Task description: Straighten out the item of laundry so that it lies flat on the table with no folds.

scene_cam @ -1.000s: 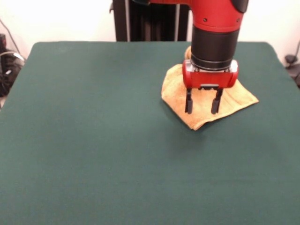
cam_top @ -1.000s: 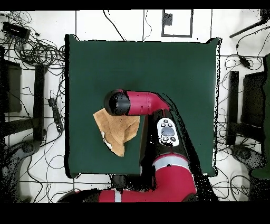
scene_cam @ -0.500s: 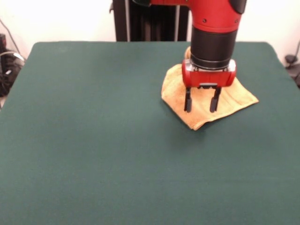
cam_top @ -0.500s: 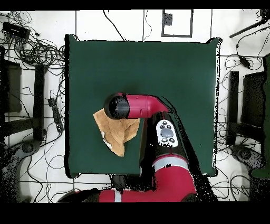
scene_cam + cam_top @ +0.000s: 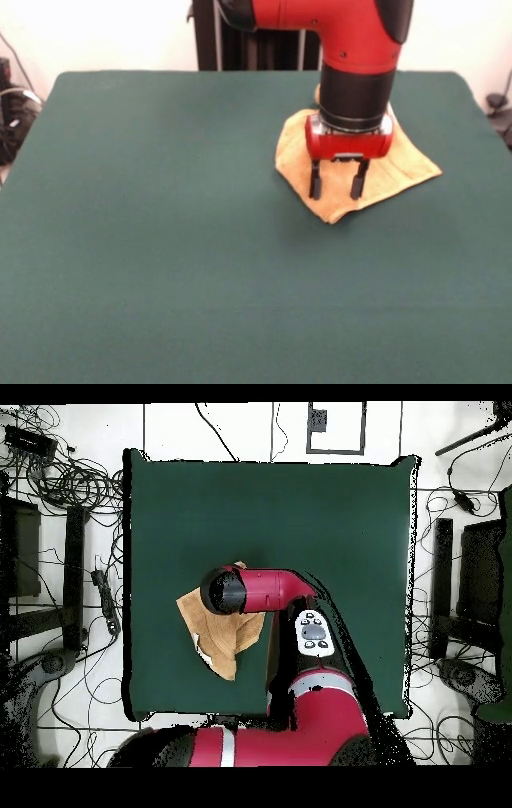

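Observation:
The item of laundry is an orange-tan towel lying folded into a rough triangle on the dark green table, toward the right far part in the front view. My gripper hangs open just above the towel's near folded edge, its two black fingers pointing down and holding nothing. In the overhead view the towel lies near the table's left edge, and the red arm covers its upper corner; the gripper itself is hidden under the wrist there.
Cables and dark equipment lie on the floor around the table. A black stand rises behind the table's far edge. The rest of the green cloth is bare.
The gripper has shifted slightly to the left in the front view, staying open over the towel. The towel has not moved.

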